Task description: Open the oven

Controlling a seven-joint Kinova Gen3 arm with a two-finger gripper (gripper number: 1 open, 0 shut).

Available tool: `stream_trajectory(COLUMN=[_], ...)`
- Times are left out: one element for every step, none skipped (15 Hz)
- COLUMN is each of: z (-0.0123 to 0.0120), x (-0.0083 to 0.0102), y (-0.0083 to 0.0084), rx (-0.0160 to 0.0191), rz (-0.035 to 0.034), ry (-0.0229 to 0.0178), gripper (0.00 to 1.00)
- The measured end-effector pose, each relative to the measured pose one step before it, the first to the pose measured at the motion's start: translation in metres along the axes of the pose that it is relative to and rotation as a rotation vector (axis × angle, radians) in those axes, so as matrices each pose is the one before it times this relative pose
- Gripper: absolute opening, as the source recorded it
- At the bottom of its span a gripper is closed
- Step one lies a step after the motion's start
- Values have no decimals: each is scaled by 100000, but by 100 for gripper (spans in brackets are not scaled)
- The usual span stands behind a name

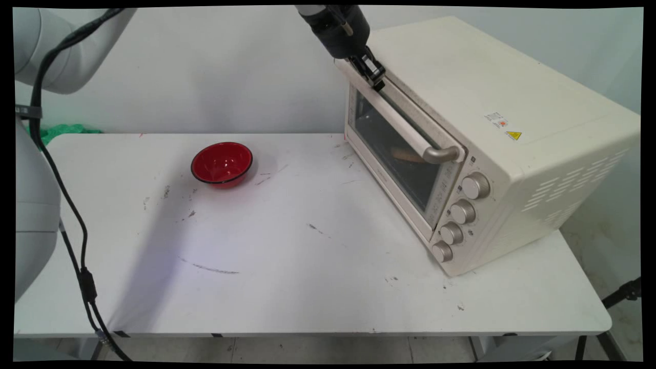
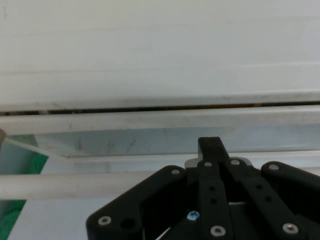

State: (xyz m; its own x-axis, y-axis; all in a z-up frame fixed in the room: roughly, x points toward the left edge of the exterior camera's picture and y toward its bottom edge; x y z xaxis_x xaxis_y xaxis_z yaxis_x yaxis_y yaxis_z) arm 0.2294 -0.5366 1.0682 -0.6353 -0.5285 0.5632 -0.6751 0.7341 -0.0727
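A cream toaster oven [image 1: 492, 102] stands on the right of the white table [image 1: 307, 266], its glass door [image 1: 394, 148] upright against the body. My gripper [image 1: 375, 79] comes down from the top edge onto the far left end of the door's bar handle [image 1: 410, 134]. In the hand view the fingers [image 2: 210, 146] are pressed together, shut, with the pale handle [image 2: 65, 184] crossing behind the linkage and the door's top edge [image 2: 150, 120] just beyond the tips. Nothing is held between them. Something brownish [image 1: 407, 155] shows dimly through the glass.
A red bowl [image 1: 222, 163], black-rimmed and holding nothing, sits on the table left of the oven. Several round knobs [image 1: 461, 211] run down the oven's front right. Black cables [image 1: 72, 215] hang along the left side. Green material [image 1: 61, 130] lies behind the table's far left corner.
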Motion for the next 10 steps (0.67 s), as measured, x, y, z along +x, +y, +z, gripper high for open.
stream_trajectory(z=[67, 44, 29, -68, -113, -128, -169, -185, -144, -137], x=[-189, -142, -225, -359, -468, -453, -617, -697, -630, -856], y=[-22, 15, 41, 70, 64, 80, 86, 71, 71, 63], rx=[46, 20, -39, -12, -148, -243, -321, -423, -278, -257], rz=[-179, 9, 74, 206, 116, 51, 188, 548, 858, 1256], ry=[-730, -522, -708, -663, -520, -250, -134, 319, 620, 755], gripper=[0, 0, 0, 0, 0, 0, 0, 0, 0, 0])
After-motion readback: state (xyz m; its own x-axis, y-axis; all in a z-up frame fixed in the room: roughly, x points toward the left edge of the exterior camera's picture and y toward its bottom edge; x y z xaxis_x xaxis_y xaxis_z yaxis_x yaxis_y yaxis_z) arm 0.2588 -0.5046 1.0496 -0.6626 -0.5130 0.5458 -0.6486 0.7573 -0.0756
